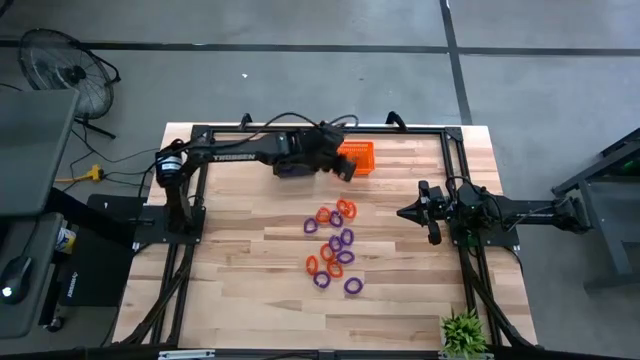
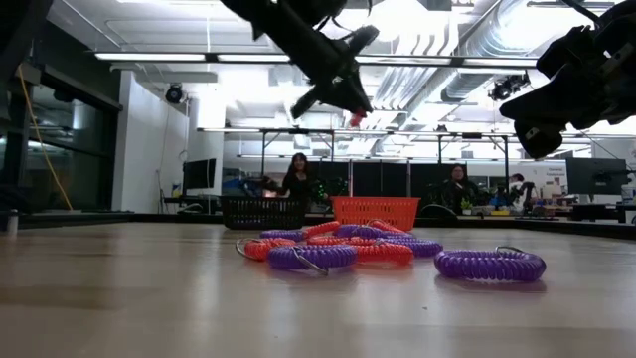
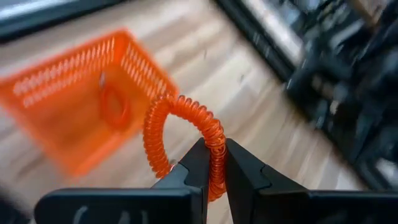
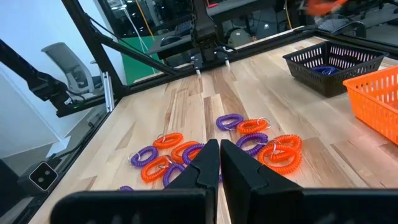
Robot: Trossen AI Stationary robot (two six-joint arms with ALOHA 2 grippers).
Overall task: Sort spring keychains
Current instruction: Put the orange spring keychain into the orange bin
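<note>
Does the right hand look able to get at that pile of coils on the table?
Probably yes: the right hand hangs beside the pile of coils, empty, with bare table between them.

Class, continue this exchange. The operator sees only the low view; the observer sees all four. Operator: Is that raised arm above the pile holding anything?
Observer: Yes, the left gripper is shut on an orange keychain.
Operator: Where is it above the table?
Observer: Beside the orange basket, near the table's far edge.
Operator: Is that basket empty?
Observer: No, one orange loop lies inside it. The right gripper waits shut and holds nothing, facing the pile of keychains.
</note>
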